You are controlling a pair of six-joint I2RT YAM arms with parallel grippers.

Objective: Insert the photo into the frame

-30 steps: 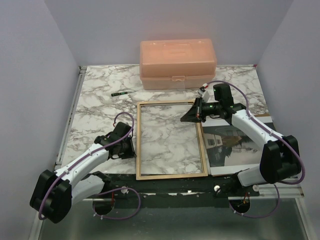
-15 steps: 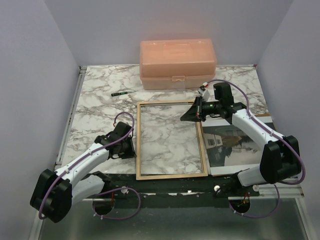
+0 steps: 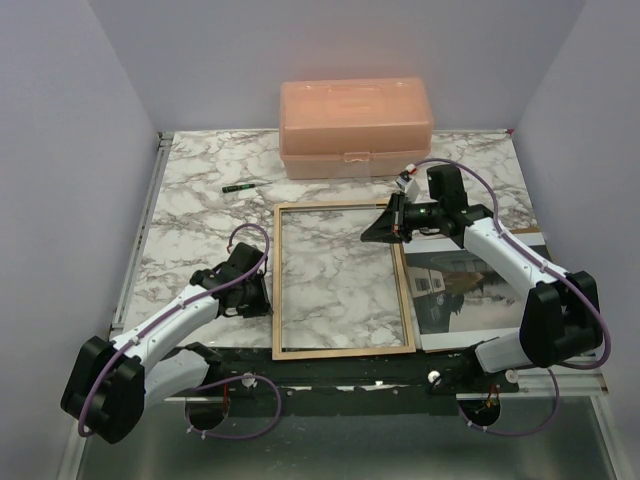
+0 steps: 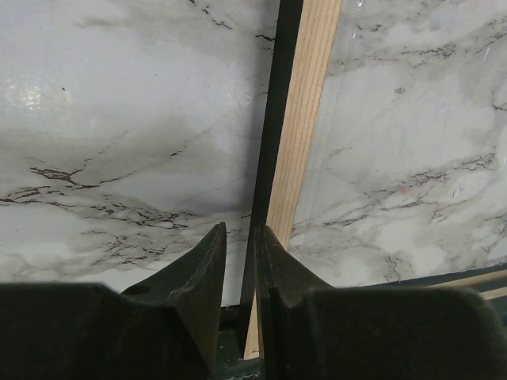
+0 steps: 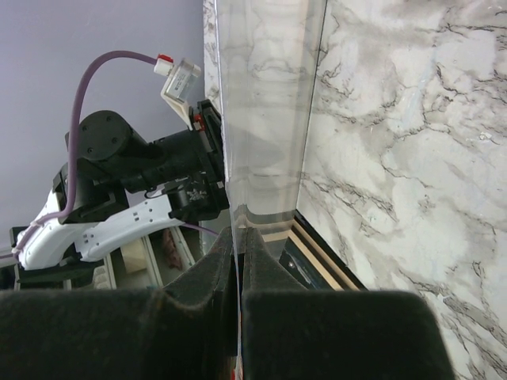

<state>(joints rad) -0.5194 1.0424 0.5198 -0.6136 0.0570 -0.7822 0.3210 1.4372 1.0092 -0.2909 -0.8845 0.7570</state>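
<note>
The frame [image 3: 340, 350] lies back up on the marble table, light wood showing. My right gripper [image 3: 368, 236] is at its far right corner. In the right wrist view it [image 5: 238, 231] is shut on the edge of the clear pane [image 5: 265, 119], which is tilted up off the frame's rail [image 5: 321, 257]. My left gripper [image 3: 264, 300] is at the frame's left rail. In the left wrist view its jaws [image 4: 240, 229] stand narrowly apart over the black outer edge of the rail [image 4: 305, 119] and grip nothing. The photo [image 3: 470, 290] lies picture up, right of the frame, under my right arm.
A closed orange plastic box [image 3: 355, 128] stands at the back, just beyond the frame. A small green pen [image 3: 238, 187] lies at the back left. Grey walls close in both sides. The table's black front edge [image 3: 350, 368] runs just below the frame.
</note>
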